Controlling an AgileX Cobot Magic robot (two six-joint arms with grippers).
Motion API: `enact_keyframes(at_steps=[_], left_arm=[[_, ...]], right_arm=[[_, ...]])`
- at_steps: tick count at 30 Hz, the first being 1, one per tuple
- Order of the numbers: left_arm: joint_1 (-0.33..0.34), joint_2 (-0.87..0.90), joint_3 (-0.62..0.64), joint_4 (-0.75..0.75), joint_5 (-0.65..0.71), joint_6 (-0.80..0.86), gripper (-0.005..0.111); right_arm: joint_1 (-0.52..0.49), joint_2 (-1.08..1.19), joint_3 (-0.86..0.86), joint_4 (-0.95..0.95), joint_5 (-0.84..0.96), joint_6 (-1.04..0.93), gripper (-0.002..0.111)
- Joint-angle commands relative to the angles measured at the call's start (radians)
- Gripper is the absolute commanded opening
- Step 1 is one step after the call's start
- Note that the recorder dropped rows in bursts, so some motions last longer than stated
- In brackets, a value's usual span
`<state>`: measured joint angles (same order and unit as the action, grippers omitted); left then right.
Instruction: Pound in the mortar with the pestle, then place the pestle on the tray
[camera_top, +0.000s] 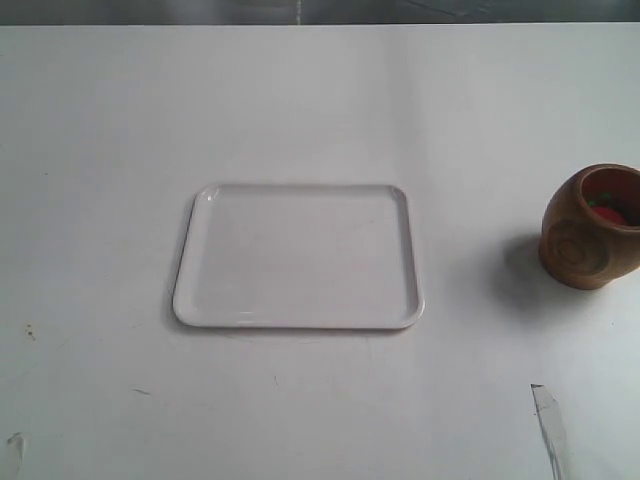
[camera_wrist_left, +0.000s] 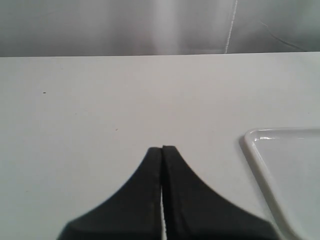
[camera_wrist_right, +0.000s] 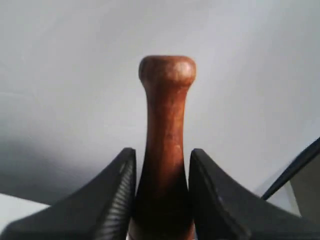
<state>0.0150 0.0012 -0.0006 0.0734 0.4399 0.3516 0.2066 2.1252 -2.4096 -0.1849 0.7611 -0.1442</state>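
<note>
The white tray (camera_top: 298, 256) lies flat in the middle of the table; one of its corners (camera_wrist_left: 280, 165) shows in the left wrist view. The light-brown mortar (camera_top: 590, 228) stands at the right edge of the exterior view, reddish bits inside. Neither arm appears in the exterior view. My right gripper (camera_wrist_right: 162, 152) is shut on the thick end of the dark reddish-brown pestle (camera_wrist_right: 166, 120), whose knobbed handle points away from the wrist. My left gripper (camera_wrist_left: 162, 148) is shut with nothing in it, over bare table beside the tray.
The white table (camera_top: 300, 110) runs to a grey wall at the back. A small dark-edged strip (camera_top: 545, 410) lies near the front right. A dark bar (camera_wrist_right: 295, 170) crosses one corner of the right wrist view.
</note>
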Motion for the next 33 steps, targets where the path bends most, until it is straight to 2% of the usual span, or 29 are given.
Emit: enact_keyframes(at_steps=[1, 3, 4, 5, 7, 10, 12, 14, 15, 16, 17, 20, 22, 26, 29, 33], left_arm=[[-0.008, -0.001, 0.001, -0.007, -0.003, -0.008, 0.0], [-0.008, -0.001, 0.001, -0.007, -0.003, -0.008, 0.0], [-0.008, -0.001, 0.001, -0.007, -0.003, -0.008, 0.0], [-0.008, -0.001, 0.001, -0.007, -0.003, -0.008, 0.0], [-0.008, -0.001, 0.001, -0.007, -0.003, -0.008, 0.0], [-0.008, -0.001, 0.001, -0.007, -0.003, -0.008, 0.0], [-0.008, -0.001, 0.001, -0.007, -0.003, -0.008, 0.0], [-0.008, -0.001, 0.001, -0.007, -0.003, -0.008, 0.0], [-0.008, -0.001, 0.001, -0.007, -0.003, -0.008, 0.0], [-0.008, -0.001, 0.001, -0.007, -0.003, -0.008, 0.0], [-0.008, -0.001, 0.001, -0.007, -0.003, -0.008, 0.0], [-0.008, -0.001, 0.001, -0.007, -0.003, -0.008, 0.0], [-0.008, -0.001, 0.001, -0.007, -0.003, -0.008, 0.0], [-0.008, -0.001, 0.001, -0.007, -0.003, -0.008, 0.0], [-0.008, -0.001, 0.001, -0.007, -0.003, -0.008, 0.0], [-0.008, -0.001, 0.001, -0.007, -0.003, -0.008, 0.0]], right_arm=[[-0.016, -0.071, 0.061, -0.451, 0.035, 0.191, 0.0], [-0.016, -0.076, 0.132, -0.779, 0.13, 0.309, 0.0], [-0.026, -0.076, 0.166, -0.866, 0.158, 0.358, 0.0], [-0.044, -0.082, 0.211, -0.916, 0.162, 0.426, 0.0], [-0.093, -0.12, 0.332, -0.848, 0.039, 0.556, 0.0], [-0.173, -0.238, 0.6, -0.646, -0.466, 0.756, 0.0], [-0.228, -0.313, 0.835, -0.635, -1.036, 0.798, 0.0], [-0.275, -0.345, 0.997, -0.605, -1.505, 0.798, 0.0], [-0.289, -0.356, 1.064, -0.573, -1.656, 0.82, 0.0], [-0.297, -0.365, 1.106, -0.566, -1.731, 0.828, 0.0], [-0.302, -0.375, 1.146, -0.585, -1.769, 0.828, 0.0], [-0.302, -0.396, 1.207, -0.706, -1.689, 0.858, 0.0], [-0.302, -0.394, 1.233, -0.785, -1.697, 0.961, 0.0], [-0.318, -0.427, 1.335, -0.839, -1.937, 1.07, 0.0], [-0.332, -0.52, 1.543, -0.725, -1.982, 0.995, 0.0], [-0.335, -0.688, 1.904, -0.429, -1.982, 0.711, 0.0]])
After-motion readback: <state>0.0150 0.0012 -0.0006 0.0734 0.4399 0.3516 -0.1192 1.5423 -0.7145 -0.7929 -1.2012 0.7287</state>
